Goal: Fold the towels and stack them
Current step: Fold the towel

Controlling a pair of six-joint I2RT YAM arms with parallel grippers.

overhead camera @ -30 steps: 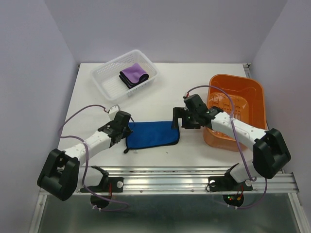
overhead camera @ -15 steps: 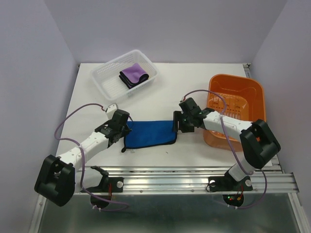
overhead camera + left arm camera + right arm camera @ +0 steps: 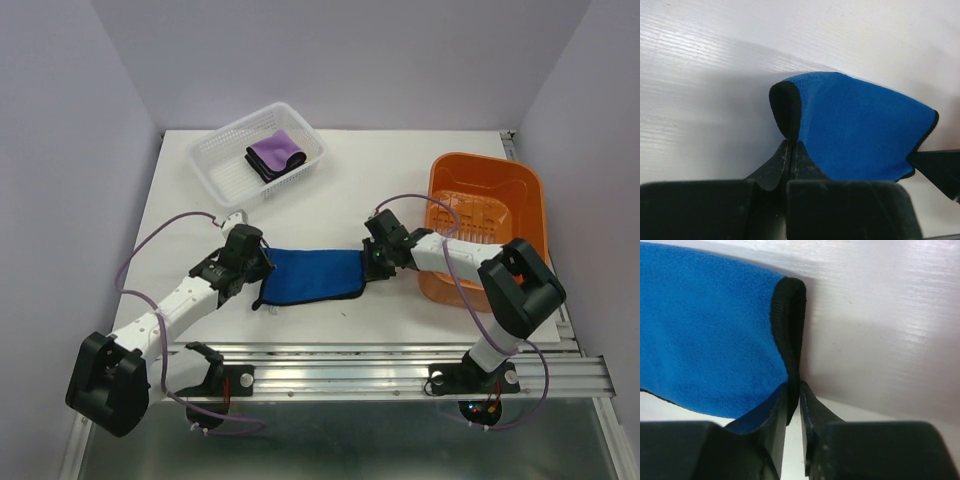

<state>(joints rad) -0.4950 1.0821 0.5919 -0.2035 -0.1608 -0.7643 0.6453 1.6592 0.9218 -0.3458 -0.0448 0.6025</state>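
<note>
A bright blue towel (image 3: 310,272) with black edging is stretched between my two grippers over the white table. My left gripper (image 3: 258,268) is shut on its left corner; in the left wrist view the black edge of the blue towel (image 3: 865,130) is pinched at the tips of that gripper (image 3: 791,145). My right gripper (image 3: 372,262) holds the right corner. In the right wrist view the black hem of the blue towel (image 3: 705,330) runs down between the nearly closed jaws of that gripper (image 3: 794,385). A folded purple towel (image 3: 272,153) lies in the white mesh basket (image 3: 240,125).
An orange plastic basket (image 3: 485,160) stands at the right, just behind my right arm. The white mesh basket sits at the back left. A metal rail runs along the table's near edge.
My right gripper has come down to the blue towel's right corner and closed on it. The left arm has shifted a little, still holding the left corner.
</note>
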